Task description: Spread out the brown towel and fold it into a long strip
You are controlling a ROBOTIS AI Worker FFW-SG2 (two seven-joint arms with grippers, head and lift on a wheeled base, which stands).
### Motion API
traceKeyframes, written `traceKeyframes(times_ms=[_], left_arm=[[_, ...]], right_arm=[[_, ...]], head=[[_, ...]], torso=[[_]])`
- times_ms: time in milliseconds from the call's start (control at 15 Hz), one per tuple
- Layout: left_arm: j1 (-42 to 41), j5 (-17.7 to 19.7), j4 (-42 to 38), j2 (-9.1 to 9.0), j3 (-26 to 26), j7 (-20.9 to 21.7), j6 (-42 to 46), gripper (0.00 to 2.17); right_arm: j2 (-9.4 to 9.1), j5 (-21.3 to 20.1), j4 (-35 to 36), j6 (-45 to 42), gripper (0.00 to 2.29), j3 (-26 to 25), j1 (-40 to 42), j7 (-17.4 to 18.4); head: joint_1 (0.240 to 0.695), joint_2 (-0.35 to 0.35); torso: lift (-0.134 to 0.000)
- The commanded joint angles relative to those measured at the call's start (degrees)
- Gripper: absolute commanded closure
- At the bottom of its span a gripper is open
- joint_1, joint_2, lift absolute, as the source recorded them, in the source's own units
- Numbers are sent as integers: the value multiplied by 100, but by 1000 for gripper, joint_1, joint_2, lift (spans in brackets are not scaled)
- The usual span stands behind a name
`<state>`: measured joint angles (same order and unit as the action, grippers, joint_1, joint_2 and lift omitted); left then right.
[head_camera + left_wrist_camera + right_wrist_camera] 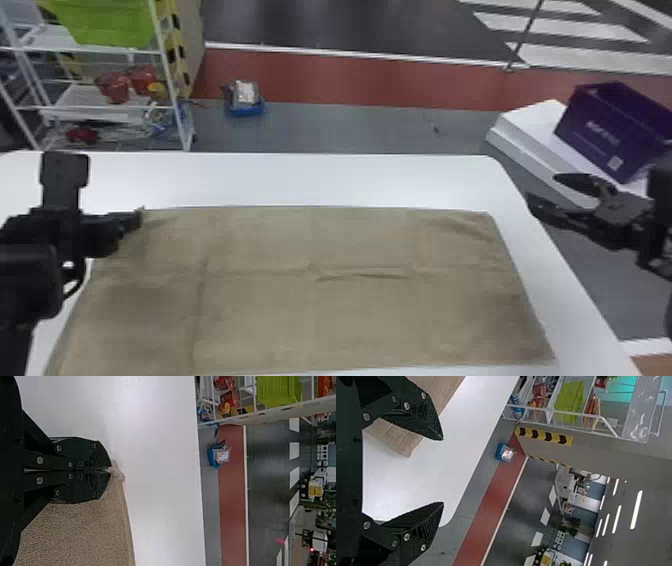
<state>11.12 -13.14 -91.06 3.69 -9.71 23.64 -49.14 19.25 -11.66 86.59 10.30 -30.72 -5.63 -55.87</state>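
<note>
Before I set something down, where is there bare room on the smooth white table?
A strip of the white table lies beyond the far edge of the brown cloth towel; a narrower one borders its right side. It is crowded at the far left, where the black left gripper pinches the towel's corner.

Left pincer (140, 218) closed, right (543, 188) seemingly wide-spread
</note>
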Motion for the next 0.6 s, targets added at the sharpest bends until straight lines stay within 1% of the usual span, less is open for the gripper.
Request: traceKeyframes(times_ms=[0,133,267,333,400,533], left_arm=[[-75,-13,-132,0,4,18,-92,1268],[-127,-39,-228,0,13,36,-215,1268],[-171,-48,-299,0,22,44,-232,1268],[-171,-57,-299,0,22,71,-232,1271],[-171,-48,-307,0,13,71,-232,1268],[-189,-57,-307,0,13,71,-215,1271]], right_arm=[[281,-187,-1013,249,360,365,-764,-12],[404,-99,-1400,777,360,453,-1098,-170],[440,-82,-1408,1216,360,576,-1239,-328],[519,-29,-1487,1568,360,690,-1344,-460],[580,-20,-1628,1954,360,822,-1502,-504],[642,-38,-1865,2183,360,1033,-1617,-495]], head=[[695,-156],[695,-163],[695,-166],[695,-164],[695,-164],[695,-157]], torso=[[-123],[-123],[-123],[-123],[-123],[-123]])
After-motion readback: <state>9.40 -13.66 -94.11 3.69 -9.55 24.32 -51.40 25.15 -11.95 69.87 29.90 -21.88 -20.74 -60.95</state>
